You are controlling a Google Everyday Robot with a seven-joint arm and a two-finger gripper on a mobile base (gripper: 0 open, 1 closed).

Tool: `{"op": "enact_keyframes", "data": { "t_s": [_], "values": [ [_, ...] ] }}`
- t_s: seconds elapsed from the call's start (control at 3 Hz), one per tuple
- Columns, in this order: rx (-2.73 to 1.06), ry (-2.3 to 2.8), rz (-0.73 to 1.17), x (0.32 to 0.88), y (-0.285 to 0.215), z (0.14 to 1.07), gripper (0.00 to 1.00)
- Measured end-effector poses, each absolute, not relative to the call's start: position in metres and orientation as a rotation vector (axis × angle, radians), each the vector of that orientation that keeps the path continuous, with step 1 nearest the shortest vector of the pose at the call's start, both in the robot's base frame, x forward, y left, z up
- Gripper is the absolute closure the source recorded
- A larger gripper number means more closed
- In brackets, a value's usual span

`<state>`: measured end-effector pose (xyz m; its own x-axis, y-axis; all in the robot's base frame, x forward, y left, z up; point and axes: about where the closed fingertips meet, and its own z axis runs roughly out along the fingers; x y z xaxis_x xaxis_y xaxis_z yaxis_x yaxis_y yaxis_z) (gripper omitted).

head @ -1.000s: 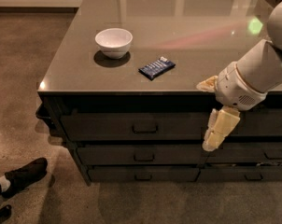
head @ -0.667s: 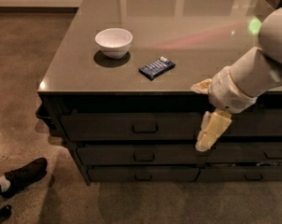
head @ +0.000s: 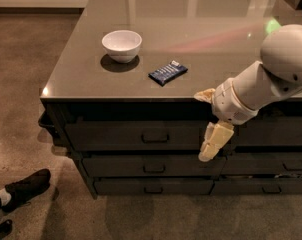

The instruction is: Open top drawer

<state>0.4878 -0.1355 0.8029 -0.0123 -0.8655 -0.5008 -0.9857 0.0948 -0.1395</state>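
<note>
Arm (head: 261, 84) has swung left vs prev frames and now sits right of centre. Top drawer (head: 106, 135), centre-left under the countertop, looks shut. Gripper (head: 213, 141) hangs just right of centre at drawer level; open or closed, can't tell. Handle (head: 155, 136) is apart to its left, so prob. still on approach.

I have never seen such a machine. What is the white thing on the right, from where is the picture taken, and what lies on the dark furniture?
The white thing is a robot arm. Its grasping part, the end effector, hangs before the drawer fronts, near the right end of the shut top drawer, to the picture's right of its handle. It holds nothing that I can see. The one camera looks down from above. On the countertop lie a white bowl and a dark blue snack packet. A person's black shoe shows at the lower left.
</note>
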Motion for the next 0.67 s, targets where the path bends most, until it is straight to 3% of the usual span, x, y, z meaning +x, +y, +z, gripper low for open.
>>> {"op": "enact_keyframes", "data": {
  "t_s": [0.67],
  "values": [
    [-1.794,1.875,0.411,0.486,-0.116,0.77,0.0]
  ]
}}
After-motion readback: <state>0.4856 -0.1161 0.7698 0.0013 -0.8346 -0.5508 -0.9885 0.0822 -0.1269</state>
